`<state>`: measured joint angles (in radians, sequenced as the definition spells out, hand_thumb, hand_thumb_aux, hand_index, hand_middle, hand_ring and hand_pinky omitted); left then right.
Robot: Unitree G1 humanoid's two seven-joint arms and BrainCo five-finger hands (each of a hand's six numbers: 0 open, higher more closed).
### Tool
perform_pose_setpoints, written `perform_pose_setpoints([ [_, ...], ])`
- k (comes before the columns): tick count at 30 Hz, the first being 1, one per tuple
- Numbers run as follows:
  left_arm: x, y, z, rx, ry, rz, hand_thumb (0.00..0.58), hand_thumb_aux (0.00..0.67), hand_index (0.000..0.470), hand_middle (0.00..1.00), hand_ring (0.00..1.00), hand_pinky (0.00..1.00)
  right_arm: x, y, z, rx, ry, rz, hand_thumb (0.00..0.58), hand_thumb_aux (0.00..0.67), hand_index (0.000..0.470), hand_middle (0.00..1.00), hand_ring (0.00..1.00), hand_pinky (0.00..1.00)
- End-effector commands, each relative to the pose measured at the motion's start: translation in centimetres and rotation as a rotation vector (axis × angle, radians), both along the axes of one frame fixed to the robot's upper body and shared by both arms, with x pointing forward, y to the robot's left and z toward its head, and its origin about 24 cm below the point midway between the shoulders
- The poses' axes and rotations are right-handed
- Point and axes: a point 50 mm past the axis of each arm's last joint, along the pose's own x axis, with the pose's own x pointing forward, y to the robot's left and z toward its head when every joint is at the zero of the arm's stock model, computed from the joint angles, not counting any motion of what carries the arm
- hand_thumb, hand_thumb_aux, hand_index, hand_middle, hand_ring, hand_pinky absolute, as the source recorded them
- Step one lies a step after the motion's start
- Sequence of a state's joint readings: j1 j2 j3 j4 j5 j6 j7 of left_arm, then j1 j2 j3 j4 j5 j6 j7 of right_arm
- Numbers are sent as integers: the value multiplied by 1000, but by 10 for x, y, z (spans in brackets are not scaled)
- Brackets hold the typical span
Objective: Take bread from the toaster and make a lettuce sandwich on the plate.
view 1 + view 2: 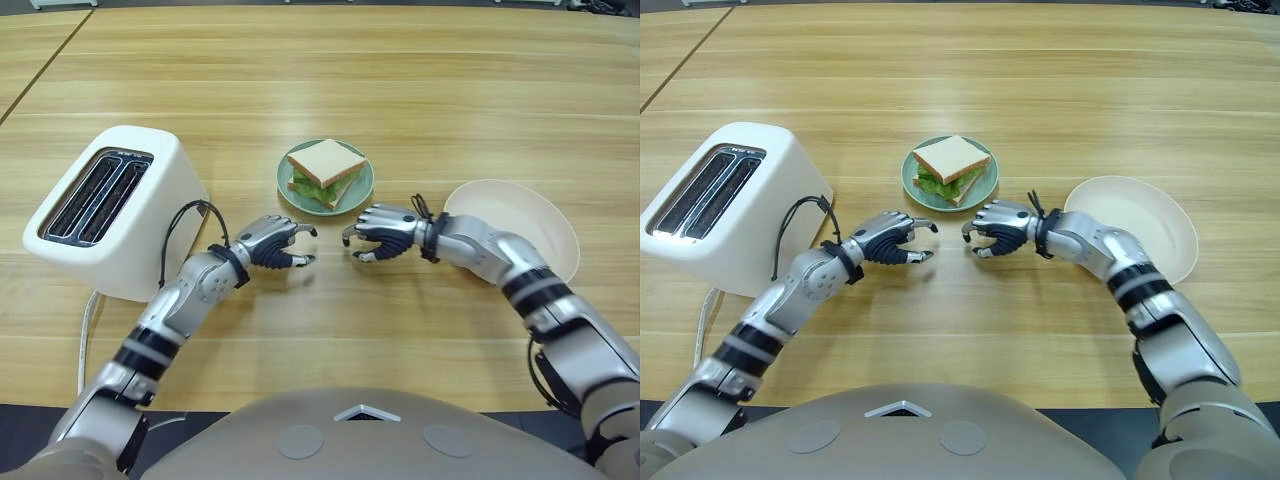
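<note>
A sandwich (326, 171) of two bread slices with green lettuce between them lies on a small green plate (360, 190) at the table's middle. The white toaster (110, 212) stands at the left, both of its slots dark and with no bread showing. My left hand (272, 243) hovers just in front of the plate, to its left, fingers curled and holding nothing. My right hand (383, 231) mirrors it to the right of the plate's front edge, also curled on nothing. The two hands face each other with a small gap between them.
A white bowl (515, 226) sits at the right, beside my right forearm. The toaster's white cord (86, 328) trails toward the table's near edge, and a black cable (180, 228) loops by my left wrist. Bare wooden tabletop stretches beyond the plate.
</note>
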<state>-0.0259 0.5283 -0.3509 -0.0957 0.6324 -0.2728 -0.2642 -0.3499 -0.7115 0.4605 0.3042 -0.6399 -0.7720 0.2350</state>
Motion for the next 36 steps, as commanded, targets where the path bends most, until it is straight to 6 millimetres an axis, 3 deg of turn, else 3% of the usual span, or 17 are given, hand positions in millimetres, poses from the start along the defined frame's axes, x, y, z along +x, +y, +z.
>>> perform_pose_setpoints([
  [1,-38,12,35,-16,-62,42,0,0,0,0,0,0,-32,-16,31,114,-35,-31,0,0,0,67,67,67],
  [2,-49,14,41,-43,-71,64,0,0,0,0,0,0,-37,-16,36,169,-34,-45,0,0,0,0,0,0],
  [6,-78,22,56,-296,-82,187,0,0,0,0,0,0,-38,-22,45,541,73,-197,0,0,0,0,0,0],
  [10,-78,35,56,-756,-49,320,0,0,0,0,0,0,-29,-28,40,847,232,-294,0,0,0,0,0,0],
  [13,-78,32,51,-882,11,255,0,0,0,0,0,0,-27,-35,40,981,287,-320,0,0,0,0,0,0],
  [36,-72,40,41,-990,52,216,0,0,0,0,0,0,-38,-40,38,1088,387,-266,0,0,0,0,0,0],
])
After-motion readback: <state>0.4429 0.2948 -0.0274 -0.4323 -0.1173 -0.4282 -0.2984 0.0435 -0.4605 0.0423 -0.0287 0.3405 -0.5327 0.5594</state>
